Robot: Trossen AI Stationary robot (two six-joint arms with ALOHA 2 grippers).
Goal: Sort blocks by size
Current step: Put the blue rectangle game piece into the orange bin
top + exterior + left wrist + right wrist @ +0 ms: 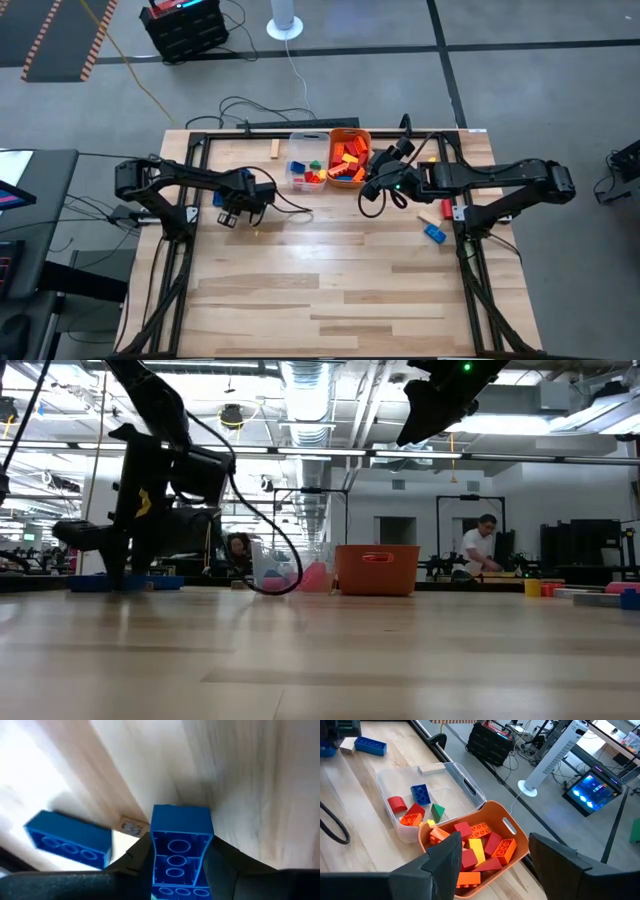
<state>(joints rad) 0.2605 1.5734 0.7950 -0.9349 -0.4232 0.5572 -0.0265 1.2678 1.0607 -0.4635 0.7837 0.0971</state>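
Blue moulded plastic sits between your left end effector's (pixel 177 870) fingers: a hollow, tubed blue brick (pixel 180 847), clamped by its long sides while still down on the pale wood-grain worktop (pixel 330 290). Just beside it lie a second blue bar (pixel 68 839) and a small wooden block (pixel 131 826). Your right end effector (pixel 492 862) hangs unclenched and empty above the orange tub (pixel 512 827) of larger bricks, next to the clear tub (pixel 390 780) holding smaller pieces.

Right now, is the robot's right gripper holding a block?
No, the right gripper hangs open and empty above the orange tub full of blocks.
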